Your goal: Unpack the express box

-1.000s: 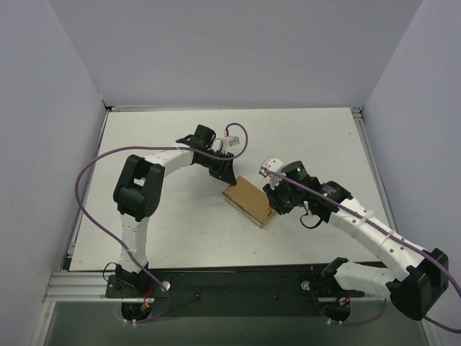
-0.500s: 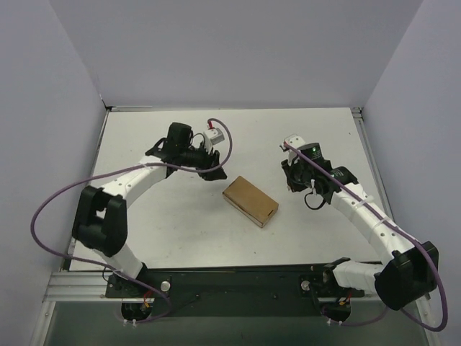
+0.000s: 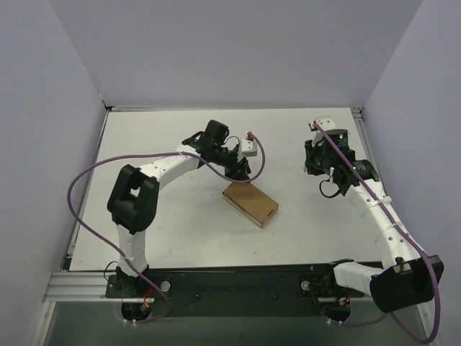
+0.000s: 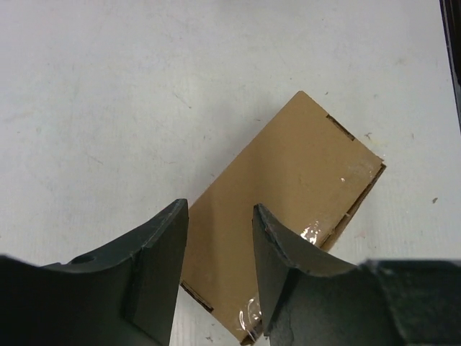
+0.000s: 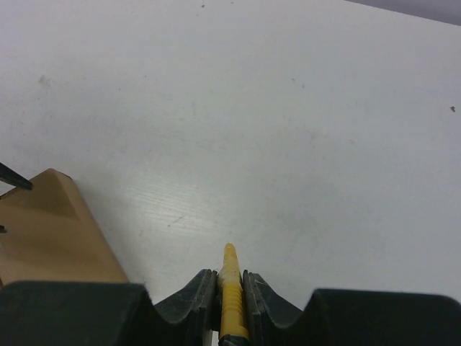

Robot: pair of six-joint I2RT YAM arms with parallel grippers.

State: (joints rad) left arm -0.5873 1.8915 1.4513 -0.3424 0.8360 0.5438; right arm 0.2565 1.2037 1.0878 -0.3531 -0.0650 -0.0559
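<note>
**Top view with both wrist views.** Nearest the viewer, the black-and-white left arm (image 3: 133, 198) and right arm (image 3: 382, 216) are bolted to a black rail (image 3: 230, 285) at the near edge of the white worktop (image 3: 158, 216), on the near side of the box.

The small oblong brown cardboard express box (image 3: 251, 204) (image 4: 288, 194) (image 5: 43, 231) lies flat near the middle of the worktop, set at a slant. Its lid is folded shut (tab slots show at both short ends, and glossy patches glint along one long edge).

At the box's far-left corner hangs the left pincer (image 3: 242, 174) (image 4: 220, 216). Its two dark fingers (image 4: 162, 267) stand apart with nothing between them. The wrist view looks past them onto the box's top face. They do not touch the cardboard.

Farther off, right of the box and well apart from it, the right pincer (image 3: 310, 164) (image 5: 230, 277) is clamped on a slim yellow tool (image 5: 230, 295). The tool's tip pokes out ahead of the fingers over bare worktop. The box shows only as a corner at the lower left of that wrist view.

Beyond the box, pale grey walls (image 3: 230, 50) close the worktop on three sides.
</note>
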